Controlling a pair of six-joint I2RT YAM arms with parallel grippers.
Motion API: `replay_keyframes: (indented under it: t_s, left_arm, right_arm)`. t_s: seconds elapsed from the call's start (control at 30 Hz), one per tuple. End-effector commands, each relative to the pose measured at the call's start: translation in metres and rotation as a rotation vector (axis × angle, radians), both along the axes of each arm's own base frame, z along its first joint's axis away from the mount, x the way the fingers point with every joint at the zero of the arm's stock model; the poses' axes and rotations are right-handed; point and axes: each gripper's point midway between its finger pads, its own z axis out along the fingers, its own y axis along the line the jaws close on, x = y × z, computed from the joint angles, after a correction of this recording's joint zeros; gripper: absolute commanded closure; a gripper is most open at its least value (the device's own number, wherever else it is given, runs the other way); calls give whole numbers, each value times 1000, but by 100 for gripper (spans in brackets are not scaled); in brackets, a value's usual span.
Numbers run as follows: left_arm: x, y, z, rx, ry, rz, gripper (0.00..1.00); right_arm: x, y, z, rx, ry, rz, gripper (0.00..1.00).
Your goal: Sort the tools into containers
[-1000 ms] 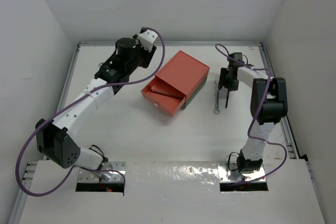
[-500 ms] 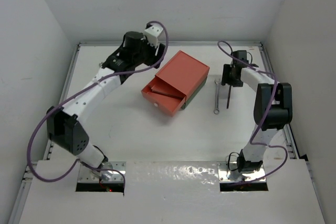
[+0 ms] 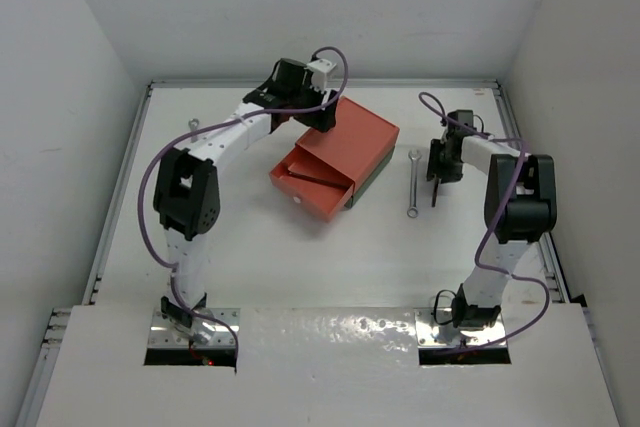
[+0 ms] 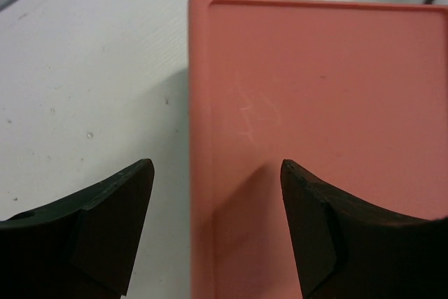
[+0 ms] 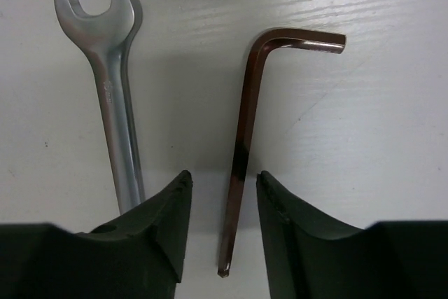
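Note:
The orange-red container (image 3: 345, 142) lies mid-table on top of the dark green container (image 3: 371, 178). Its drawer (image 3: 312, 185) is pulled out, with a thin dark tool (image 3: 316, 176) inside. My left gripper (image 3: 318, 113) (image 4: 215, 169) hangs open over the back left edge of the orange-red container (image 4: 315, 124), holding nothing. Right of the containers lie a silver wrench (image 3: 412, 184) (image 5: 112, 96) and a black hex key (image 3: 434, 193) (image 5: 241, 145). My right gripper (image 3: 438, 163) (image 5: 224, 178) is open and straddles the hex key's long shank with a gap on each side.
A second silver wrench (image 3: 192, 125) lies near the table's far left edge. Purple cables loop off both arms. Raised rails run along the table's left, back and right sides. The drawer's white knob (image 3: 297, 199) faces the near side.
My left arm has moved down and a little right to the orange-red container, its jaws widening. My right gripper has come down around the hex key, its jaws narrowing.

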Motion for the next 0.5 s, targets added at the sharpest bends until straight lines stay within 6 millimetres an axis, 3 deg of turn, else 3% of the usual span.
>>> replay_keyframes:
  t_s: [0.0,0.17,0.23,0.33,0.47]
  left_arm:
    - [24,9,18,-3,-68,45,32]
    - [12,5,2,-21,-39,5,32]
    - [6,7,-7,-28,-12,6,32]
    - [-1,8,-20,-33,26,15,35]
    - [-4,9,-30,-36,58,34,38]
  right_arm:
    - [4,4,-3,13,-16,15,61]
    - [-4,3,-10,14,2,12,87]
    - [-4,10,-12,58,-1,30,88]
    - [-7,15,-16,96,5,69,100]
    - [-8,8,-5,45,-15,100,100]
